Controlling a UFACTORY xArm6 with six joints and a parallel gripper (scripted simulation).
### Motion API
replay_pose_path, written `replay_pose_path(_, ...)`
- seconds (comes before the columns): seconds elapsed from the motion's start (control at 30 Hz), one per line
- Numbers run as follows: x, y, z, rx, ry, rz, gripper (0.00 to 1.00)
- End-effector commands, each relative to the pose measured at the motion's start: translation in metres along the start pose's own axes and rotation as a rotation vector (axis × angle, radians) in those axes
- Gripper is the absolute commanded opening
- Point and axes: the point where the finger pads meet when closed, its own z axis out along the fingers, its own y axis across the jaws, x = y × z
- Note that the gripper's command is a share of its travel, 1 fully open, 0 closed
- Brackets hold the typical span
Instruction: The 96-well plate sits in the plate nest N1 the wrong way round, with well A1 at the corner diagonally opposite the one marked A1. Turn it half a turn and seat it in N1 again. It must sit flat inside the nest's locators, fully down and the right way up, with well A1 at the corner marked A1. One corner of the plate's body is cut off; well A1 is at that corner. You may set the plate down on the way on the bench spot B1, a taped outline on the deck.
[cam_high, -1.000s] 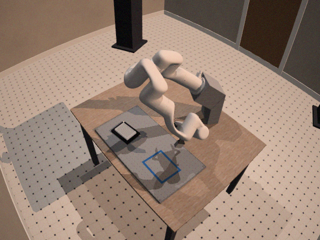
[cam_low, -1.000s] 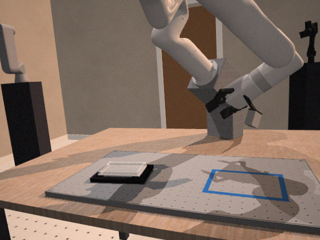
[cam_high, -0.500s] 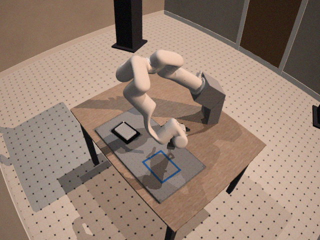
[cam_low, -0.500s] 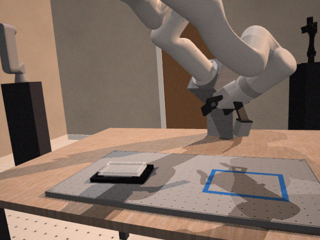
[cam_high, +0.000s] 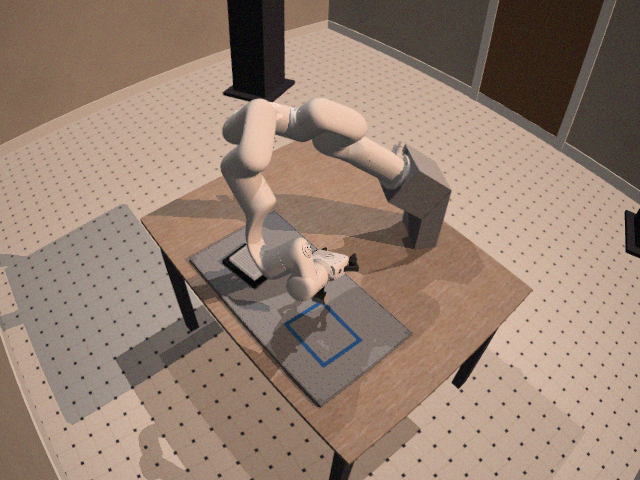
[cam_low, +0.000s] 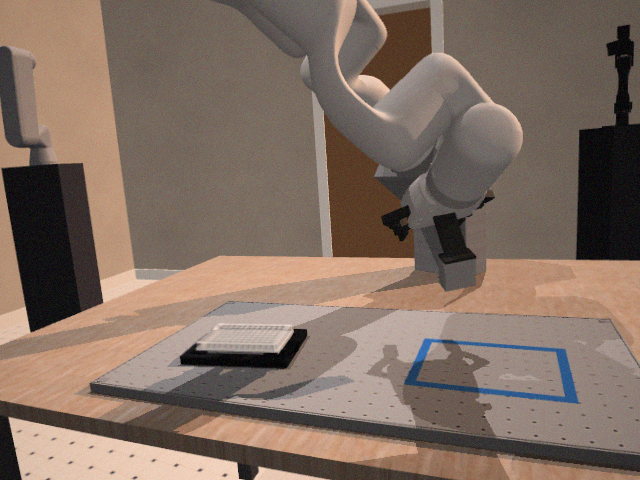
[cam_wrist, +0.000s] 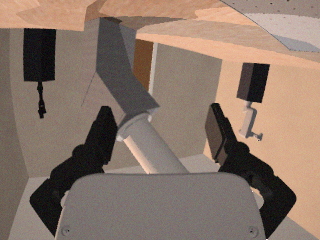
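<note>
On the near side of the grey deck (cam_low: 330, 413), the blue taped outline B1 (cam_low: 568, 379) lies flat at the right, with the arm's shadow across it. To the left, the 96-well plate (cam_low: 245, 338) sits in the black nest N1 (cam_low: 289, 351). Above and behind the deck, well apart from the plate, the end effector (cam_low: 431, 227) hangs in the air with its black fingers spread wide and nothing between them. Behind it, on the wooden table (cam_low: 155, 289), stands the arm's grey pedestal (cam_high: 439, 206).

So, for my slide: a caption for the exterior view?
Open gripper above grey deck; clear 96-well plate seated in black nest.
</note>
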Motion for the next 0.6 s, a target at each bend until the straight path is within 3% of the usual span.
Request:
replay_pose_path(0.0, 0.004, 0.008, -0.012, 0.121, 0.015, -0.014, 1.00)
replay_pose_path(0.23, 0.013, 0.026, -0.035, 0.333, 0.089, -0.018, 1.00)
replay_pose_path(0.27, 0.014, 0.028, -0.037, 0.333, 0.089, -0.018, 1.00)
replay_pose_path(0.4, 0.018, 0.042, -0.051, 0.436, 0.153, -0.014, 1.00)
replay_pose_path(0.47, 0.018, 0.042, -0.051, 0.436, 0.153, -0.014, 1.00)
replay_pose_path(0.57, 0.021, 0.053, -0.060, 0.512, 0.218, -0.006, 1.00)
